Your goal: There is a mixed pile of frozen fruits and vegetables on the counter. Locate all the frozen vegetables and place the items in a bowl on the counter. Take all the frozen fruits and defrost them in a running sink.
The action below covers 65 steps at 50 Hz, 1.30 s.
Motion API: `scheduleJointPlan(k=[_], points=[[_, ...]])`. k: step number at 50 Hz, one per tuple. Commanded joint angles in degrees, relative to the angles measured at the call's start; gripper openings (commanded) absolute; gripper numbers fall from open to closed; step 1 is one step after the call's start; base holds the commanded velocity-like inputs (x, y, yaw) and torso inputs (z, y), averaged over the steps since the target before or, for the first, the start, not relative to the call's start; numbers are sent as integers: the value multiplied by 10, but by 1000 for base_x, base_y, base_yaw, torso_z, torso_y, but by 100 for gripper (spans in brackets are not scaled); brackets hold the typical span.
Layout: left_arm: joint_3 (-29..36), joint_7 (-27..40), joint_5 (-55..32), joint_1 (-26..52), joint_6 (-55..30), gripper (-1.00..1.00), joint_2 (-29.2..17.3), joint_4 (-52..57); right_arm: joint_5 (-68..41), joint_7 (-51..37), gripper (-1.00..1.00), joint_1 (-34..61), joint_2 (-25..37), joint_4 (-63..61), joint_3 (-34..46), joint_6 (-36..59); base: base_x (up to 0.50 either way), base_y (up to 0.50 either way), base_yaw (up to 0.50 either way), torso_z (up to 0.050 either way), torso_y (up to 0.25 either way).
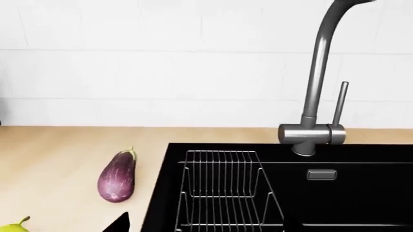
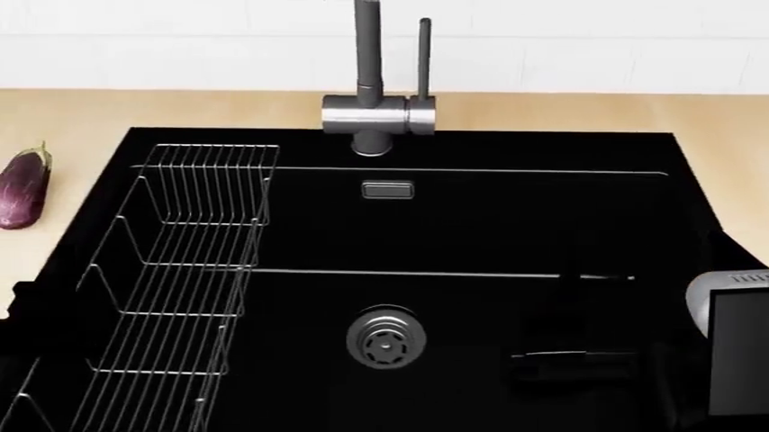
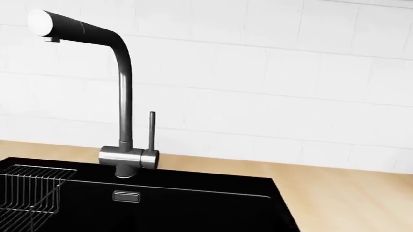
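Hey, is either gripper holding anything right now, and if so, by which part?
It cannot be told: neither gripper's fingers show clearly in any view. The eggplant lies free on the counter, beside the sink.

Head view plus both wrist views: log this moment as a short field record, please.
sink: large black rectangular basin, no fruit inside, no water seen running
drain: round steel drain on the basin floor
faucet: tall grey steel faucet at the back edge
rack: wire rack at the basin's left
eggplant: long purple eggplant on the beige wood-grain counter, left of the sink
pear: yellow pear, only partly in frame
grippers: only partly visible
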State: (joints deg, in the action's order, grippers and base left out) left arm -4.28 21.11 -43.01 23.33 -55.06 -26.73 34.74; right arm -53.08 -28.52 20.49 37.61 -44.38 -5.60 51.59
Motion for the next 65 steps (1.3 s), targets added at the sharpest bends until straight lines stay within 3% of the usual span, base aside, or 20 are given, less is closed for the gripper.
scheduleJointPlan(k=[1,30,54,62,65], points=[[4,2,-1,2,1,100,0,0,7,0,100,-2,4,-2,3,-5,43,500,0,0,0],[17,5,-4,1,3,100,-2,6,28,0,100,-10,10,2,11,-20,231,402,0,0,0],[25,8,-10,-2,2,100,-5,12,17,-12,100,-10,10,7,8,-13,292,-51,0,0,0],[21,50,-41,7,-69,100,-4,1,14,-20,100,-9,12,4,11,-4,15,0,0,0,0],[29,48,-33,6,-61,100,-2,-1,13,-21,100,-9,13,5,10,-5,0,0,0,0,0]])
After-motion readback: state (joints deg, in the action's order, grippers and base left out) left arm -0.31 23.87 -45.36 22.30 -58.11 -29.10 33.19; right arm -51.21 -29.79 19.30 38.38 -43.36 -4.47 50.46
